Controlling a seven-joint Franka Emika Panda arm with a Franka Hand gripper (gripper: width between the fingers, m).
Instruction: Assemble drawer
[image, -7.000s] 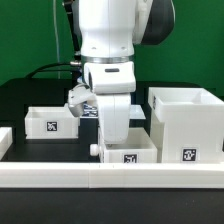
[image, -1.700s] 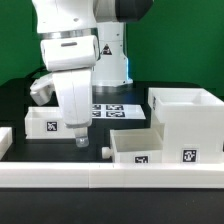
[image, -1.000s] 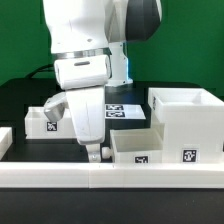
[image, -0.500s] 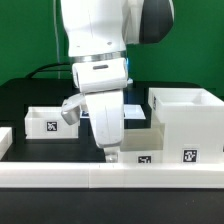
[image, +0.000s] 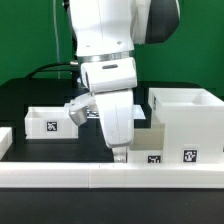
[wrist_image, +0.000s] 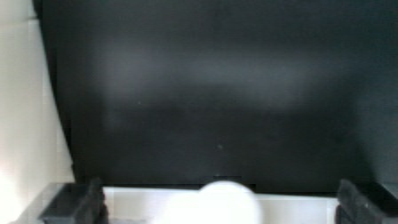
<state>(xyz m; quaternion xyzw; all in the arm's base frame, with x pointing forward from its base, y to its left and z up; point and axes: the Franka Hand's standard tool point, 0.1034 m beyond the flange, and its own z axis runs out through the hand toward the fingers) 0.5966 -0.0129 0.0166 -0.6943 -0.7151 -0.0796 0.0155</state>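
Observation:
The drawer's tall white housing (image: 185, 125) stands at the exterior view's right. One open-top tray (image: 48, 122) sits at the left. The second tray (image: 153, 153) lies low in front, partly slid into the housing, its left end behind my arm. My gripper (image: 120, 152) points down at that tray's left end. In the wrist view the gripper (wrist_image: 217, 206) is open, its dark fingers (wrist_image: 71, 205) wide apart. The tray's white front wall (wrist_image: 151, 205) and round knob (wrist_image: 222, 200) lie between them. I cannot tell whether the fingers touch the tray.
The low white border rail (image: 110, 180) runs along the front edge, close below the gripper. The black table (wrist_image: 214, 90) fills most of the wrist view, with a white strip (wrist_image: 18, 100) at one side. The marker board is partly hidden behind the arm.
The arm has swung from near the left tray toward the exterior view's right and down to the front tray's knob end. That tray's tag now sits a little closer to the housing.

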